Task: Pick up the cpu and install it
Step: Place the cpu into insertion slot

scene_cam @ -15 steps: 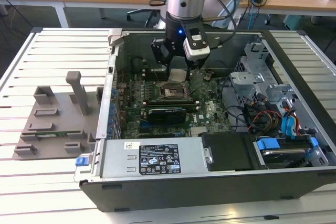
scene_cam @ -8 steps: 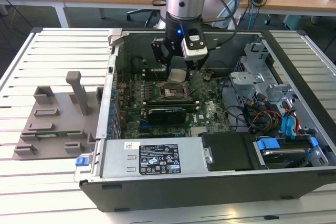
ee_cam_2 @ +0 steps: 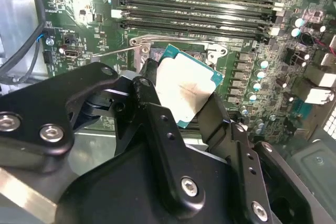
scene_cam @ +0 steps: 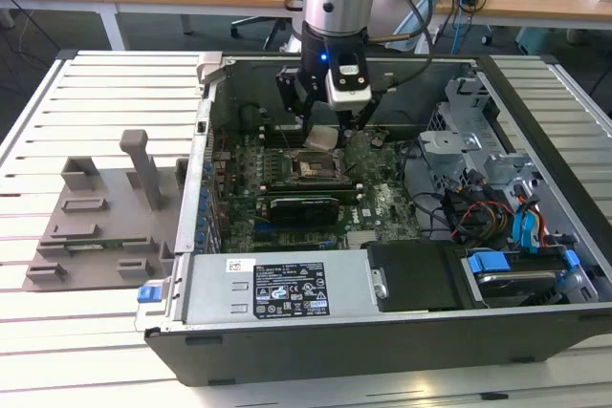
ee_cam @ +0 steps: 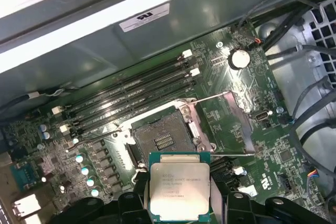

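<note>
Silvery-white metal forms the top of the cpu, a small flat square chip with a thin teal rim. The chip is clamped by two opposite edges between the black metal fingers of the gripper; the jaws stand narrow, closed to the width of the chip. The cpu hangs in the air over the green motherboard, just above the black square socket frame and apart from it. In the second wrist view the chip sits turned at an angle to the socket edges.

The socket's silver load plate is swung open to one side, and a thin wire lever lies alongside it. Four long black memory slots run parallel to one edge of the socket.

The motherboard lies on the floor of an open dark grey computer case, which rests on its side on a white slatted metal table. A long black card stands on the board between the socket and the case's near edge. A silver box with a black label occupies that near edge. A grey moulded fixture rests on the table just beside the case wall at the exterior view's left
</note>
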`<state>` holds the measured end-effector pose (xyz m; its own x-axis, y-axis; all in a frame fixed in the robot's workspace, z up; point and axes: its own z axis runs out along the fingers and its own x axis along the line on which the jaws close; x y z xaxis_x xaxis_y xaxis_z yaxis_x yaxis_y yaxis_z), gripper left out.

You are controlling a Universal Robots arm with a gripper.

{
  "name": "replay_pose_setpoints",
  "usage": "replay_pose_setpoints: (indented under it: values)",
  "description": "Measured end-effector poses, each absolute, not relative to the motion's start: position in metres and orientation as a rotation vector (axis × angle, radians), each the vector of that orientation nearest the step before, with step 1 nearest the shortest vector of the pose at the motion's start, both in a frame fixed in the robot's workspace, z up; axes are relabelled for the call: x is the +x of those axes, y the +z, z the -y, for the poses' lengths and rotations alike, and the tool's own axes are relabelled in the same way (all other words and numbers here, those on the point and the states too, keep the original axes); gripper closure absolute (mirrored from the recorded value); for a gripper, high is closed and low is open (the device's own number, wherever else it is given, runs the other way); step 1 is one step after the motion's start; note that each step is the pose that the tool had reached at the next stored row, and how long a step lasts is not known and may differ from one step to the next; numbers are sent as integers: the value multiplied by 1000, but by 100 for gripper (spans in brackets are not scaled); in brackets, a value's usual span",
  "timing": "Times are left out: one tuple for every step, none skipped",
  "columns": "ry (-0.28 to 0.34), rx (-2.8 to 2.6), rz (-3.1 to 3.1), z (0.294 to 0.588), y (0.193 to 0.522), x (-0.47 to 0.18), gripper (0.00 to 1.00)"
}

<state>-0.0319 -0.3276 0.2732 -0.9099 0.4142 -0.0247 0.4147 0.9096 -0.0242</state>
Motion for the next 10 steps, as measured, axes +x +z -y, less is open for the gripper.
replay_pose_setpoints:
  values:
    - [-45,672,-3049,328,273,-32,45]
    - [-45,684,-3047,328,273,-32,45]
    - [-46,700,-3043,328,273,-32,45]
    - [-46,711,-3041,328,273,-32,45]
    - [-46,721,-3038,328,273,-32,45]
    - [-46,735,-3035,328,273,-32,45]
    - [-46,747,-3032,328,273,-32,45]
    - [-46,757,-3030,328,273,-32,45]
    - [-46,770,-3027,328,273,-32,45]
    - [-46,781,-3024,328,273,-32,45]
